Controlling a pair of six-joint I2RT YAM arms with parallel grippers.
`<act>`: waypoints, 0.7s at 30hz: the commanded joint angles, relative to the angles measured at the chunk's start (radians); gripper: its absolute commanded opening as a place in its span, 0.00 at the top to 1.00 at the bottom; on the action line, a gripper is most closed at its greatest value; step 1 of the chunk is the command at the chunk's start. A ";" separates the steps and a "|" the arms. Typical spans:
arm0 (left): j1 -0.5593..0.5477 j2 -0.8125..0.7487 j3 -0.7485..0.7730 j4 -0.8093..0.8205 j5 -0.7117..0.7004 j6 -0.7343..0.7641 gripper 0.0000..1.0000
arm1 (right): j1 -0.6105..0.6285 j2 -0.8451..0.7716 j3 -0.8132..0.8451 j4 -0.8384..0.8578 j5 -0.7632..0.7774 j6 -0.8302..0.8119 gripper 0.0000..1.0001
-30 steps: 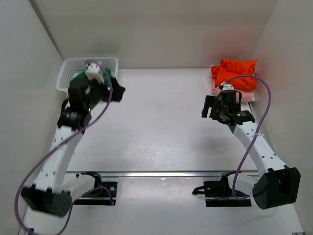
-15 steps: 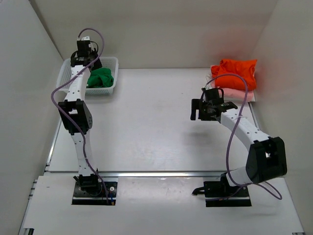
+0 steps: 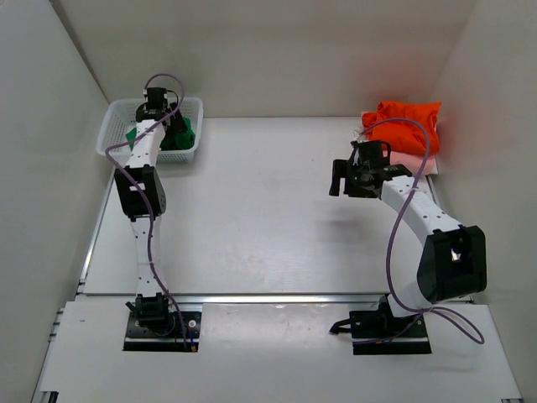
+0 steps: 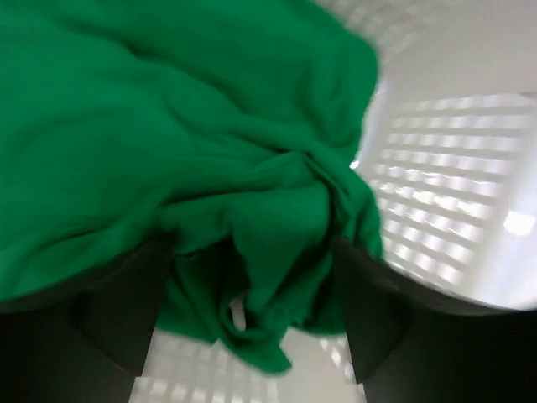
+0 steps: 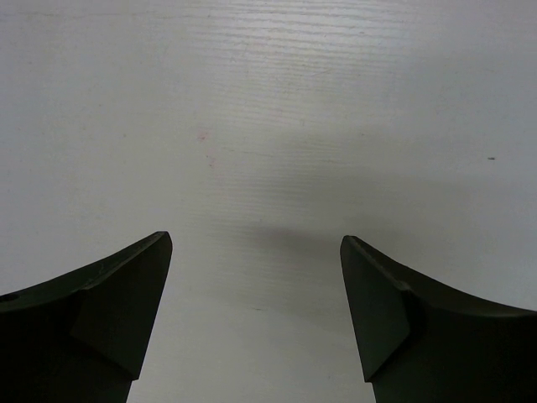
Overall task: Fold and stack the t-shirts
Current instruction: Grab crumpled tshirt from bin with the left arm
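- Change: the left tool (image 3: 179, 128) was up above the white plastic mesh basket (image 3: 107, 138) half a second ago. Now it is down inside the basket, on the bright green crumpled cloth t-shirt (image 4: 168, 126).
- Left tool state: in the left wrist view its fingers (image 4: 126, 311) stand wide apart. Green cloth bulges into the gap and no pinch is seen, so nothing is held yet.
- Meaning: looks like the start of a pick of the green shirt out of the basket. Folding of this one has not begun.
- Right tool (image 3: 356, 178): it has drifted only slightly since half a second ago. It is spread wide and empty over the bare white counter (image 5: 268, 101), well to the right of the basket.
- Green shirt location: in the right half of the basket, partly hidden under the left arm in the top view.
- Green shirt pose: a bunched heap with no clear long axis. I can't tell collar, hem or sleeves, so there is no pointing direction.
- Bright orange cloth t-shirt (image 3: 407, 122): far to the right of the basket, at the counter's far right corner. It is a lumpy bundle with its long axis roughly left to right, collar direction unclear.
- Pale pink cloth (image 3: 424, 159): an edge shows under the orange bundle, so those two look already stacked.
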 commanded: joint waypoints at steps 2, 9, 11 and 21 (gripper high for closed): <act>0.012 0.090 0.107 -0.072 0.085 -0.015 0.50 | -0.013 -0.005 0.036 0.025 -0.026 0.001 0.21; 0.005 -0.023 0.204 -0.032 0.212 -0.008 1.00 | 0.019 0.009 0.023 0.036 -0.003 0.012 0.21; -0.072 -0.129 0.175 0.003 0.171 0.054 1.00 | 0.030 -0.002 0.019 0.042 -0.008 0.041 0.21; -0.351 -0.980 -0.553 0.368 0.324 -0.056 1.00 | 0.019 -0.203 -0.122 0.062 -0.015 0.127 0.21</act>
